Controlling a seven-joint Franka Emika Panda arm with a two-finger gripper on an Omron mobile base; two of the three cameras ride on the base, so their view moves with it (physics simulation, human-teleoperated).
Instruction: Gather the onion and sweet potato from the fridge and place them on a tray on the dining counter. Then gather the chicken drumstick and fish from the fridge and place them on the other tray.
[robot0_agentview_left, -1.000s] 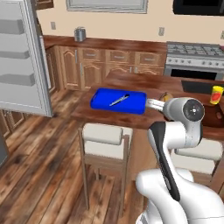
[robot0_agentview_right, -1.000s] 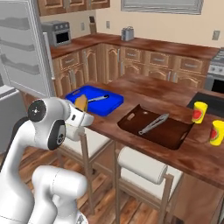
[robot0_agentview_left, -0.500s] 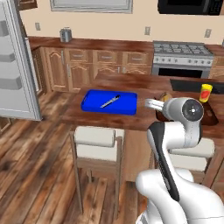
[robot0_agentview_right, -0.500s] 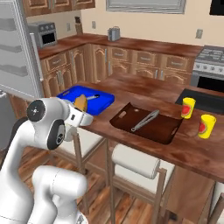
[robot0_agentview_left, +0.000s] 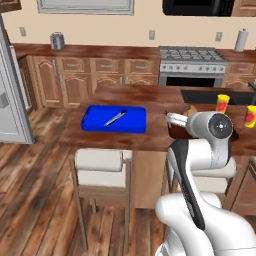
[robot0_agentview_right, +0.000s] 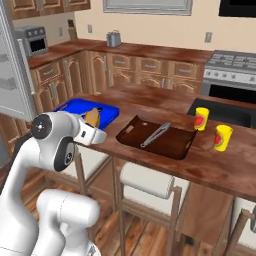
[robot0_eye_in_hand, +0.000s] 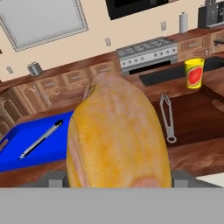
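Observation:
My gripper (robot0_eye_in_hand: 117, 175) is shut on a golden-brown chicken drumstick (robot0_eye_in_hand: 116, 140), held upright in front of the arm. In the right base view the drumstick (robot0_agentview_right: 91, 117) sticks up from the gripper (robot0_agentview_right: 93, 131) over the near edge of the dining counter (robot0_agentview_right: 220, 165). The blue tray (robot0_agentview_left: 95, 122) lies on the counter's left end with a slim silver utensil (robot0_agentview_left: 115, 117) in it. It also shows in the hand view as the blue tray (robot0_eye_in_hand: 30, 153), left of the drumstick. The fridge (robot0_agentview_left: 10, 100) stands open at far left. Onion, sweet potato and fish are out of view.
A dark brown tray (robot0_agentview_right: 172, 145) holding metal tongs (robot0_agentview_right: 155, 135) sits right of the blue one. Two yellow cups (robot0_agentview_right: 201, 119) stand beyond it beside a sink. Pale stools (robot0_agentview_left: 100, 165) line the counter's near side. A stove (robot0_agentview_left: 192, 62) stands at the back.
The whole picture has shifted: the base has turned to the right, and the fridge has slid toward the left edge. The arm holds the drumstick in the same pose.

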